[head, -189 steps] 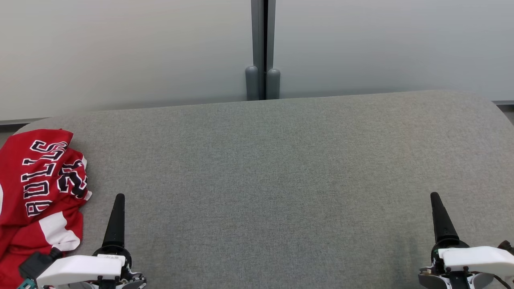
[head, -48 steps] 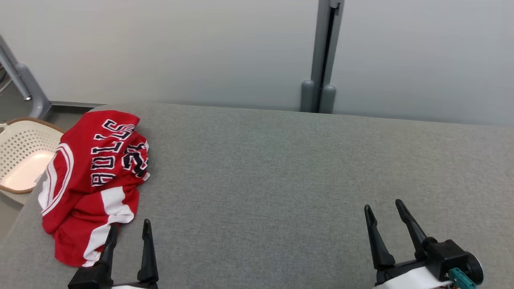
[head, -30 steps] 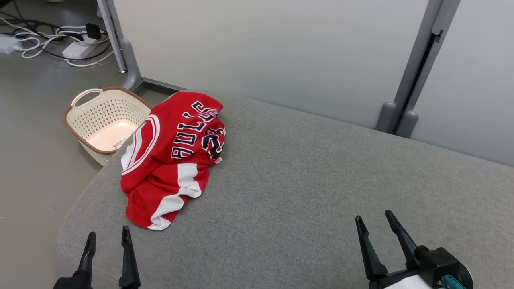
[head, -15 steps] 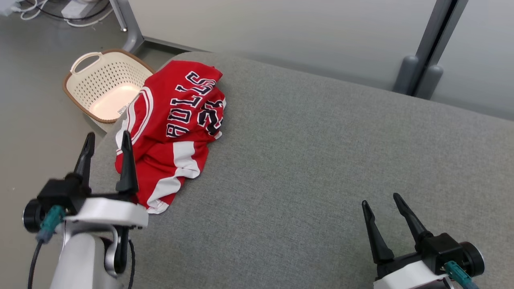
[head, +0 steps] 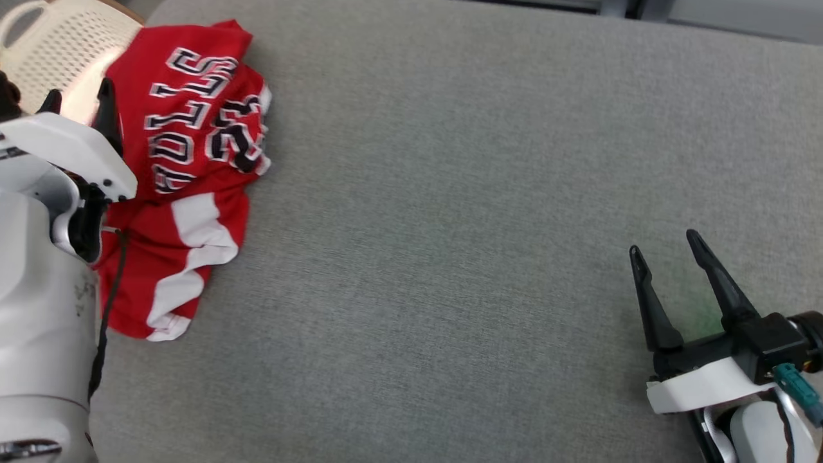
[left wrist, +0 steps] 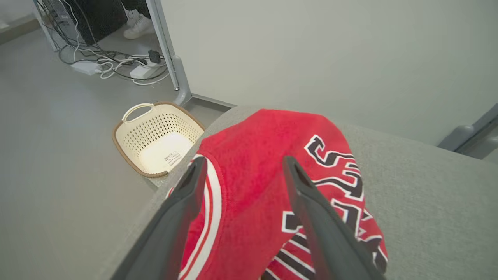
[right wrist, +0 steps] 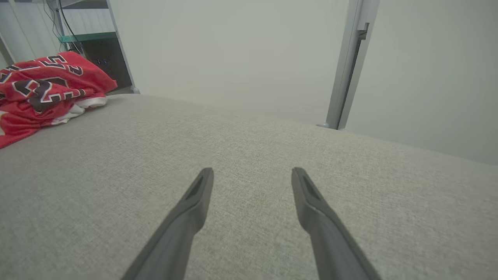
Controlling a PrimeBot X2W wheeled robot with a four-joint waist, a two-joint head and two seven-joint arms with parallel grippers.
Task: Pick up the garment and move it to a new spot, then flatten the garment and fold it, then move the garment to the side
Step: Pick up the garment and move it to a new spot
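L pincer point(left wrist: 245, 161): mine, jaws wide, nothing held; tips over the jersey, can't tell if touching.
Jersey point(head: 193, 128): red Bulls top, crumpled, straight under and ahead of my L fingers, at the edge of the grey cushion point(head: 450, 225).
R pincer point(right wrist: 253, 171): also wide, empty, above bare cushion; jersey well off to its left.
Basket point(left wrist: 171, 120): cream, perforated, on the floor, beyond my L tips and to the left.
Cables point(left wrist: 116, 66): farther back on the floor, by a partition leg.
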